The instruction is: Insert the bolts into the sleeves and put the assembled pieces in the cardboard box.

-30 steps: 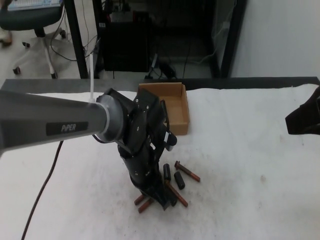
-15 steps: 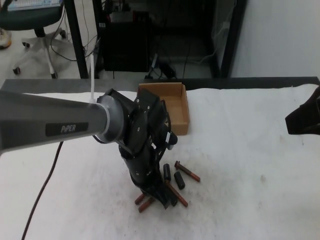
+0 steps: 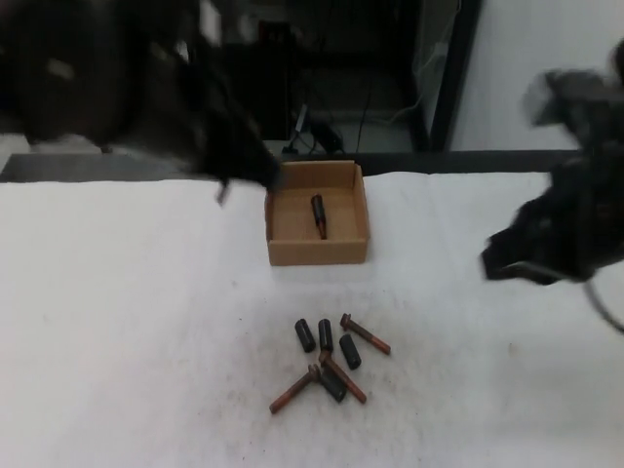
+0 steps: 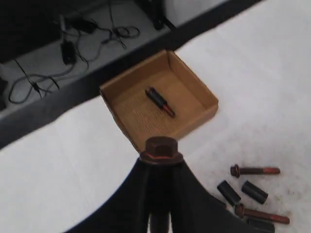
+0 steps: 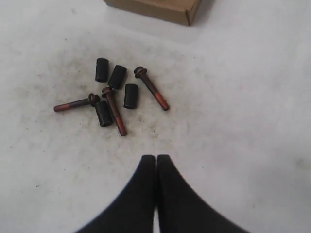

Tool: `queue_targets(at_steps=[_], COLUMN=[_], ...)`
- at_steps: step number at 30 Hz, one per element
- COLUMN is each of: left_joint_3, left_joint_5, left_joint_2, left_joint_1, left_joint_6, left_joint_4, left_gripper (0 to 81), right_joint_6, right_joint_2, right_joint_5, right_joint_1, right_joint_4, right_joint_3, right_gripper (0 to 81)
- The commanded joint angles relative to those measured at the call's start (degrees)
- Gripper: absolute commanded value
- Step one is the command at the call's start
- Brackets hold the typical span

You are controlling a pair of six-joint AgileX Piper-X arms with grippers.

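The left fingers [image 4: 141, 194] clamp a rusty hex-head bolt [image 4: 161, 147] at their tips; beyond them the brown cardboard box [image 4: 189, 124] holds one assembled piece [image 4: 159, 102]. The right fingers [image 5: 146, 179], pressed together and empty, hang short of the black cylindrical sleeves [image 5: 130, 95]; next, they probably must open and fetch one for mating.

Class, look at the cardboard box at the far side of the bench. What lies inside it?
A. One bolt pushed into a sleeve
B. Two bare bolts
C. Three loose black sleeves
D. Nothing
A: the left wrist view shows a single assembled piece, a black sleeve with a reddish bolt end sticking out, lying on the floor of the cardboard box.
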Motion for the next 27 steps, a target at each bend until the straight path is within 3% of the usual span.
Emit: queue_targets(at_steps=[1, 6, 10, 18, 22, 27], left_joint_3=[0.5, 4.8, 9.5, 15.5, 16.5, 16.6], left_joint_5=[-0.4, -0.4, -0.4, -0.4, -0.4, -0.4], left_joint_2=[-6.2, -14.6, -19.2, -24.0, -24.5, -24.6], left_joint_1=[1.1, 2.6, 3.4, 3.3, 3.3, 3.3], left_joint_6=[-1.4, -2.2, -3.2, -3.8, -3.8, -3.8], left_joint_4=[0.5, 1.4, 3.0, 5.5, 5.7, 6.3], left_gripper=[0.2, 0.2, 0.2, 0.2, 0.2, 0.2], right_joint_6=[-0.5, 1.8, 2.0, 2.8, -1.5, -3.1], right_joint_2=[4.0, 15.0, 23.9, 37.9, 42.5, 44.8], right_joint_5=[-1.1, -1.1, -1.1, 1.2, 2.6, 5.8], right_joint_1=[2.3, 10.0, 14.5, 16.6, 16.7, 17.3], right_joint_4=[-3.4, -9.6, -9.3, -0.4, 6.6, 8.3], right_joint_3=[0.0, -3.8, -12.3, -33.2, -38.9, -38.6], right_gripper=[0.6, 0.1, 5.0, 21.8, 22.2, 22.2])
